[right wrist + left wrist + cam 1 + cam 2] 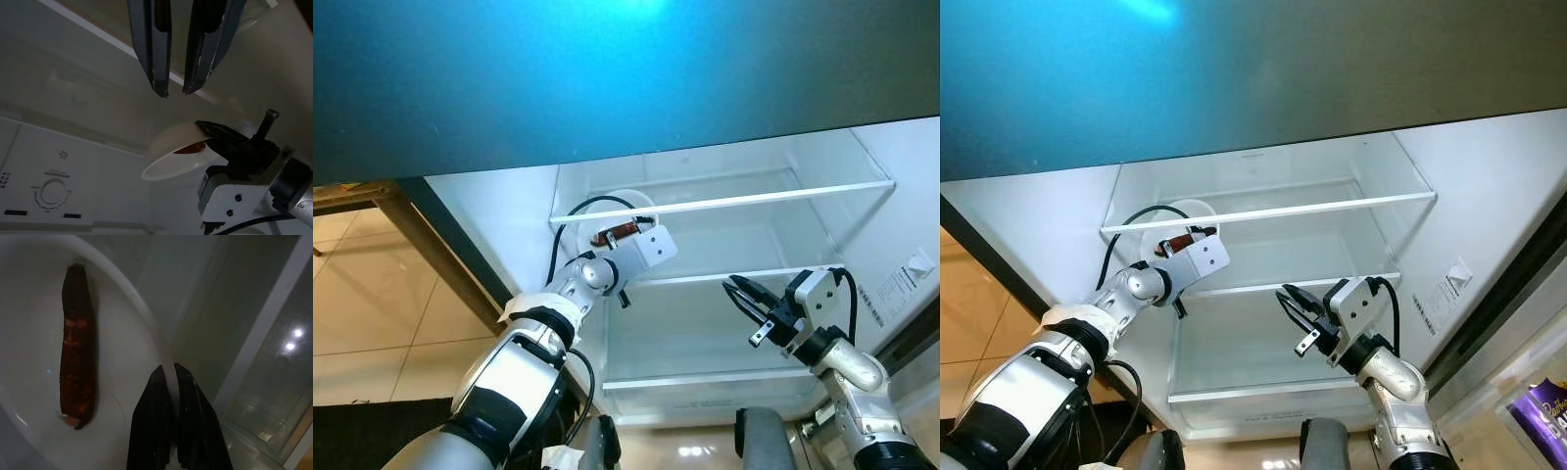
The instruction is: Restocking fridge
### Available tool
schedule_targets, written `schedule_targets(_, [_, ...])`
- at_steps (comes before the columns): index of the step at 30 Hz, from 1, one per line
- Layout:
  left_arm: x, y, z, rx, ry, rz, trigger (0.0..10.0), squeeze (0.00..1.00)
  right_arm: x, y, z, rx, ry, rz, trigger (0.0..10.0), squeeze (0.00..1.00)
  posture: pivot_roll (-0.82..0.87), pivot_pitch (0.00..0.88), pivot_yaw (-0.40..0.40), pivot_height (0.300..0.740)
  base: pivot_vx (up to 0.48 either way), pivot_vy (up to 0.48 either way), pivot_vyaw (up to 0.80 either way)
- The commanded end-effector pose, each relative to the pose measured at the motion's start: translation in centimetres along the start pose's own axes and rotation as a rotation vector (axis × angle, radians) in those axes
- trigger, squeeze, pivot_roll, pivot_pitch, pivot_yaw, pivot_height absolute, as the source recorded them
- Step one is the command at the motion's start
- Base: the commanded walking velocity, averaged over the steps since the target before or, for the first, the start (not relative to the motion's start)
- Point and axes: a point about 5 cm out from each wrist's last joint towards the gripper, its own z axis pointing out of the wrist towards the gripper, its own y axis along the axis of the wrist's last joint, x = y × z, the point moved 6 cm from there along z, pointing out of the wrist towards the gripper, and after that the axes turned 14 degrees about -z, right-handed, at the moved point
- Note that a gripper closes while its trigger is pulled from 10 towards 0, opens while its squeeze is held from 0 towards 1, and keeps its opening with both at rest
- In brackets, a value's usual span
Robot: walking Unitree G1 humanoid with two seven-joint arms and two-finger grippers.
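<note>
**Currently: one bowl going onto the middle fridge shelf**

Item 1. My left gripper (168, 377): the two black fingers are pressed together on the rim of a white bowl (122, 323), one finger inside the rim and one outside. In the head views this gripper sits near the frame's middle, under the upper glass shelf (734, 203).

Item 2. The bowl: white, round, held tilted. It carries one dark red, elongated piece of food (76, 338) lying against the inner wall. What the food is I cannot tell. From the right wrist view, the bowl (181, 152) hangs in the air beside the fridge's back wall, and I cannot tell whether its base touches any shelf.

Item 3. My right gripper (749, 299): fingers a little apart, holding nothing, at about 4 o'clock, pointed into the fridge at the level of the middle shelf (705, 277).

Item 4. The fridge (862, 235): door open, white interior, glass shelves bare apart from what I hold. A thermostat dial (51, 192) sits on the inner wall.

Step in hand, as I judge it: placing the bowl inside. The next move calls for levelling the bowl so the food does not slide out, setting its base flat on the shelf, then parting the fingers and backing out without dragging the rim.
</note>
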Motion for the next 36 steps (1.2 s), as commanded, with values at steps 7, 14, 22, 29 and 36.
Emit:
schedule_targets(7, [3.6, -1.2, -1.1, 0.044, 0.11, -0.016, 10.0, 1.0, 0.6, 0.0, -0.2, 0.003, 0.02, 0.019, 10.0, 0.0, -0.13, 0.126, 0.12, 0.567, 0.0, 0.0, 0.0])
schedule_targets(14, [4.2, 0.5, -1.2, -0.01, 0.122, -0.029, 10.0, 0.0, 0.6, 0.4, -0.3, 0.003, 0.036, 0.025, 10.0, 0.0, -0.14, 0.121, 0.118, 0.567, 0.0, 0.0, 0.0])
schedule_targets(22, [1.5, 1.8, -1.0, -0.064, -0.034, -0.025, 10.0, 0.0, 0.7, 0.4, -0.4, 0.007, 0.048, 0.031, 10.0, 0.0, -0.13, 0.119, 0.12, 0.567, 0.0, 0.0, 0.0])
schedule_targets(29, [-2.7, 2.3, -1.9, -0.102, -0.238, 0.025, 10.0, 0.0, 0.8, 0.4, -0.5, 0.01, 0.06, 0.04, 10.0, 0.0, -0.13, 0.116, 0.119, 0.567, 0.0, 0.0, 0.0])
schedule_targets(36, [-3.9, 3.0, -2.6, -0.135, -0.292, 0.046, 10.0, 0.0, 0.9, 0.3, -0.6, 0.014, 0.07, 0.048, 10.0, 0.0, -0.13, 0.112, 0.118, 0.567, 0.0, 0.0, 0.0])
